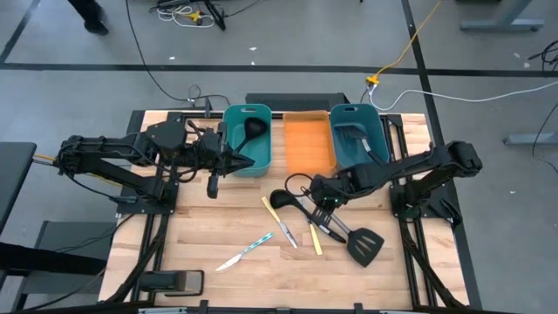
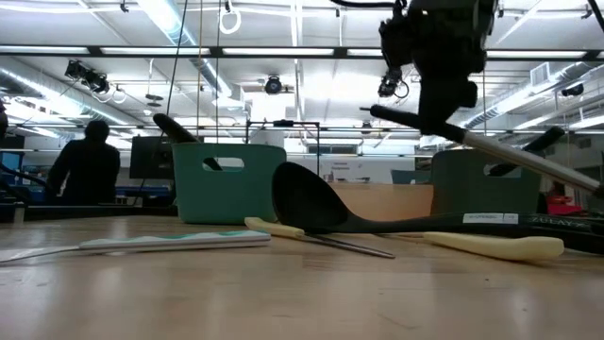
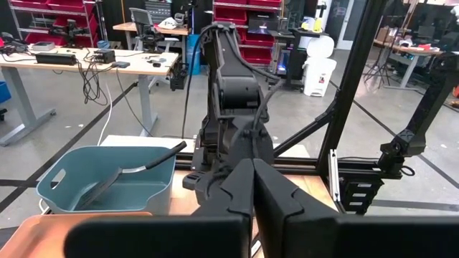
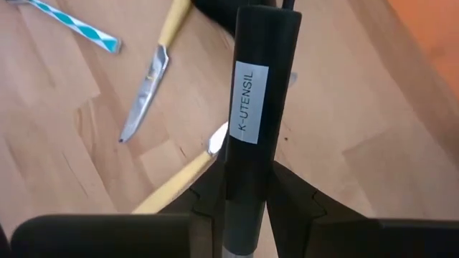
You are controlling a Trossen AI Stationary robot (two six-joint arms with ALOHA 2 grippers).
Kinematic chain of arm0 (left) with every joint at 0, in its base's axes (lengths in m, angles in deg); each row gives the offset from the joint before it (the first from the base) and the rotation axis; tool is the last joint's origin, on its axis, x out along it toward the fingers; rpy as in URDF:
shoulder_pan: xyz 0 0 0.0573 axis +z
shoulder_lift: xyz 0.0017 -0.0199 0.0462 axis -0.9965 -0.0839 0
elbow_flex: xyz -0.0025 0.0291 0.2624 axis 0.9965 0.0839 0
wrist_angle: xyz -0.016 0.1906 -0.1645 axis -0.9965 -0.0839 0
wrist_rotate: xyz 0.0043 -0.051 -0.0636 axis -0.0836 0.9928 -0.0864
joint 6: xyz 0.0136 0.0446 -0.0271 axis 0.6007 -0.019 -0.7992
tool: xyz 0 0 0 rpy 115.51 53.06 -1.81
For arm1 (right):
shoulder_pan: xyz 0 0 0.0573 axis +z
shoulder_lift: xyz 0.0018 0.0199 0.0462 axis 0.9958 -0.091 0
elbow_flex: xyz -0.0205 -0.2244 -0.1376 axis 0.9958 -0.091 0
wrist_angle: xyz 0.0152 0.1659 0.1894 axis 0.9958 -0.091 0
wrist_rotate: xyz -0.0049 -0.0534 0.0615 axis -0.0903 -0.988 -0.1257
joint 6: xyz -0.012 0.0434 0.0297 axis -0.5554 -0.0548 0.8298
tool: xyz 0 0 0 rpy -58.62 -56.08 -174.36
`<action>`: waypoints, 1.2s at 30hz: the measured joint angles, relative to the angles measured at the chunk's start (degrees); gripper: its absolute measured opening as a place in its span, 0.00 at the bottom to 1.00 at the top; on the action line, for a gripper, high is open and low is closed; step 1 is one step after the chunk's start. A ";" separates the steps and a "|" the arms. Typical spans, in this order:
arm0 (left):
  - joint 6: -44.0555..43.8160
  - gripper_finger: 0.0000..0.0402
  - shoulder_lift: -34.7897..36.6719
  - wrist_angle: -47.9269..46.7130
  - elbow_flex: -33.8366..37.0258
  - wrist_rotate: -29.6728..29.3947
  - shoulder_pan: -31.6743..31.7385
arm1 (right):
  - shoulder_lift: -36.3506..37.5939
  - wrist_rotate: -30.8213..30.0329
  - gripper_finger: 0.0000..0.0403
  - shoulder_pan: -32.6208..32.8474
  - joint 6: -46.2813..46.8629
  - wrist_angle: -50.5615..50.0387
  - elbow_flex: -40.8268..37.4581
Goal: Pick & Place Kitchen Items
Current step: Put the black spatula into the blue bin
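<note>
Utensil (image 4: 252, 107), black-handled, sits clamped in our right gripper (image 1: 326, 202), lifted above the table's middle. Left gripper (image 1: 214, 183) waits, fingers together, beside the left bin (image 1: 228, 139). Next, we judge, comes carrying it binward.

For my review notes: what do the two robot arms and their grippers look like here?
Both arms are matte black, built of chunky jointed segments on dark frames at the wooden table's sides. The left arm carries a loose black cable near its wrist. The left gripper and the right gripper each have two flat, dark, wedge-shaped fingers. No markings show on either arm.
</note>
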 joint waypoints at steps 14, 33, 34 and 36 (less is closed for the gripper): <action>-0.02 0.01 0.00 0.02 0.00 0.00 0.00 | 0.03 -3.67 0.20 -1.46 -2.87 -5.65 12.36; 0.11 0.01 0.02 0.02 0.00 0.00 0.00 | 4.61 -9.55 0.20 -7.47 -8.63 -8.25 20.85; 0.13 0.01 0.02 0.02 0.00 -0.02 0.00 | 5.19 -9.57 0.20 -7.84 -8.79 -8.22 20.85; 0.21 0.01 0.02 0.02 0.00 -0.02 0.00 | 6.29 -9.58 0.20 -8.62 -8.79 -8.18 20.84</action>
